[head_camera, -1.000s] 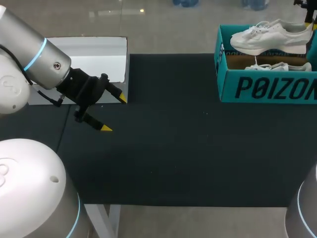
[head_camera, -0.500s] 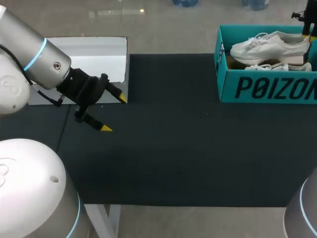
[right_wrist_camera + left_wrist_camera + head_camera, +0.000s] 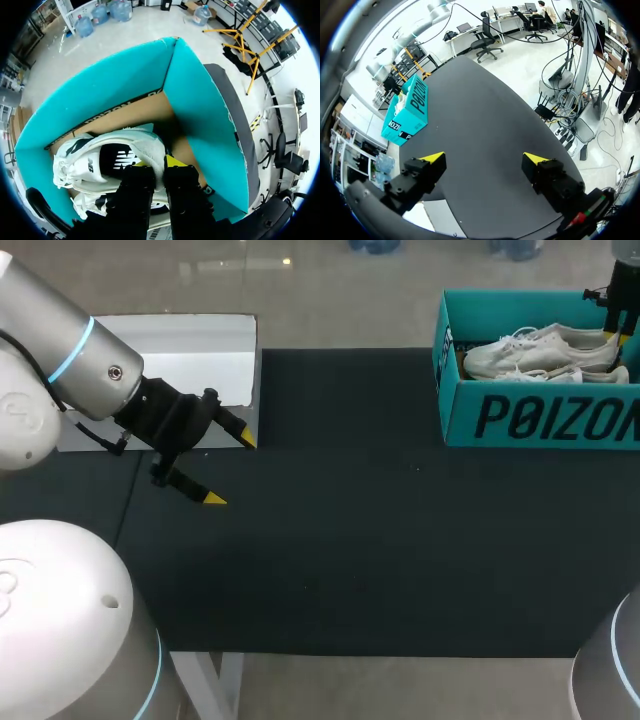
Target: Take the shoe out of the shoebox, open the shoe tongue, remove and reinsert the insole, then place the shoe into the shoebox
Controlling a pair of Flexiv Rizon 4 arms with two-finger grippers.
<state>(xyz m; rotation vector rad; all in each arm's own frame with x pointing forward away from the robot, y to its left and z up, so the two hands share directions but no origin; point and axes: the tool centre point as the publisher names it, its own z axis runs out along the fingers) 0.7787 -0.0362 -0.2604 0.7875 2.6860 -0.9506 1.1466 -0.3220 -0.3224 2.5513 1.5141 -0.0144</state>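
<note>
white shoe [image 3: 82,162] is pinched inside the shoebox [image 3: 200,115] by the right gripper [image 3: 156,169]; left gripper [image 3: 230,470] is spread wide.

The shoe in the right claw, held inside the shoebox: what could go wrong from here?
1. The shoe sits over a second shoe, so on release it may tip or settle askew.
2. The right claw pinches the heel collar close to the shoebox wall; opening or lifting could catch the wall or drag the shoe up.
</note>
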